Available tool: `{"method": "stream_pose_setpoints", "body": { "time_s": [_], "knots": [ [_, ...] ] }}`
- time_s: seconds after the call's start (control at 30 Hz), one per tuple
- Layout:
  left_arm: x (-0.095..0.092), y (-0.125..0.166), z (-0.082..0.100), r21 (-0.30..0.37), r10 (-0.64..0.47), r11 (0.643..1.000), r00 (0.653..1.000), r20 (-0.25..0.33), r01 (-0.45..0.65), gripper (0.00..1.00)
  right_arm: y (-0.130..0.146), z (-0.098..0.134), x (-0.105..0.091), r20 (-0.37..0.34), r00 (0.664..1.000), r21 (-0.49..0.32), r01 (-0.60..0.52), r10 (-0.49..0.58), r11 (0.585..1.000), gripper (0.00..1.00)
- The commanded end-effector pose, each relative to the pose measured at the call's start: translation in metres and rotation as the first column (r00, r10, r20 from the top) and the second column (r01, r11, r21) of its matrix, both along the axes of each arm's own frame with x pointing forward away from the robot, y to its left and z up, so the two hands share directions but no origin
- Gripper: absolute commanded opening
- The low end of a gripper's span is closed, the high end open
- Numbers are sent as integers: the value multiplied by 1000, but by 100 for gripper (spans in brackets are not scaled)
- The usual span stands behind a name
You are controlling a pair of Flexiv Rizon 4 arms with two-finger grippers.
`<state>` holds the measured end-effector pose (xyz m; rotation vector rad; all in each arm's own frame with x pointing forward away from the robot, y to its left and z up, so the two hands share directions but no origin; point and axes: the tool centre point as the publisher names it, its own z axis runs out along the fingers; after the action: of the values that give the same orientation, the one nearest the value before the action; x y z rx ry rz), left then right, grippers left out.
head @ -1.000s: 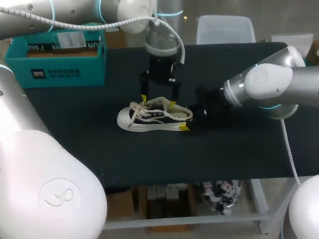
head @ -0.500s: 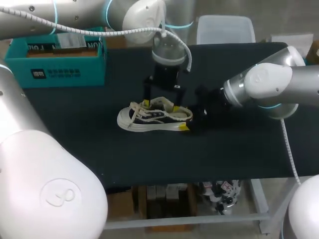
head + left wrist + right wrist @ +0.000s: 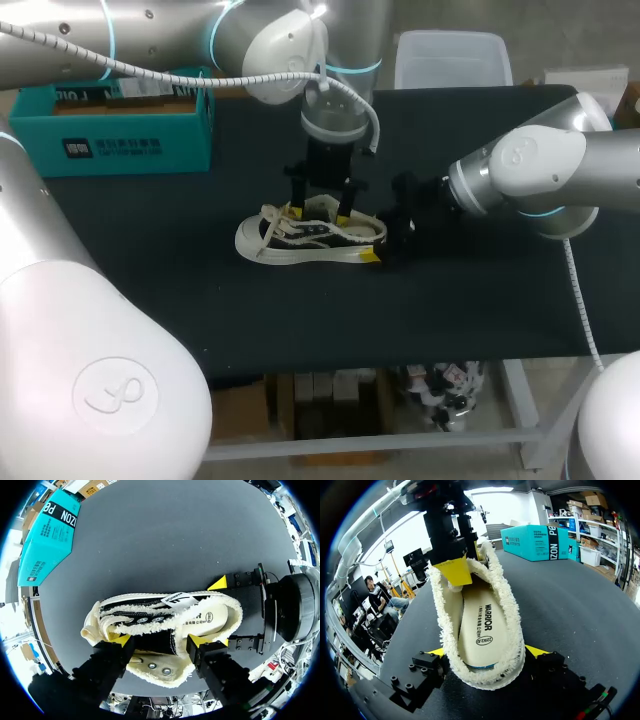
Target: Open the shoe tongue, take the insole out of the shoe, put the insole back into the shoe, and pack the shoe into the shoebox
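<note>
Right hand point(image 3: 485, 651) grips shoe point(image 3: 300, 238) heel, left hand point(image 3: 318, 211) spread above

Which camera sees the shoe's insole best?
The right wrist view: it looks straight into the shoe, showing the insole nearly whole. The left wrist view shows its heel end; the head view barely any.

Black-topped table point(image 3: 480, 300), seen from above: a black-and-white shoe point(image 3: 310, 238) w/ fleecy cream lining sits on its sole near centre, toe to robot's left, heel to the right. Teal shoebox point(image 3: 120, 125), top open, stands at far-left corner, well apart from shoe.
</note>
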<state>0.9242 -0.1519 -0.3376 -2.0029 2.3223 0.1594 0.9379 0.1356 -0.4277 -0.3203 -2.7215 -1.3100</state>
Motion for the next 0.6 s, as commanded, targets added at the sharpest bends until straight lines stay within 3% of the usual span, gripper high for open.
{"method": "stream_pose_setpoints", "body": {
  "time_s": [0.03, 0.6],
  "knots": [
    [-2, -3, 1, 17, -1, 1000, 1000, 1, 1, 0, -3, -6, 1, -2, 1000, 2, -2, 2, 1000, 0],
    [-14, 16, 17, -69, 10, 998, 999, 44, -7, 0, -3, -6, 1, -2, 1000, 2, -2, 2, 1000, 0]
  ]
}}
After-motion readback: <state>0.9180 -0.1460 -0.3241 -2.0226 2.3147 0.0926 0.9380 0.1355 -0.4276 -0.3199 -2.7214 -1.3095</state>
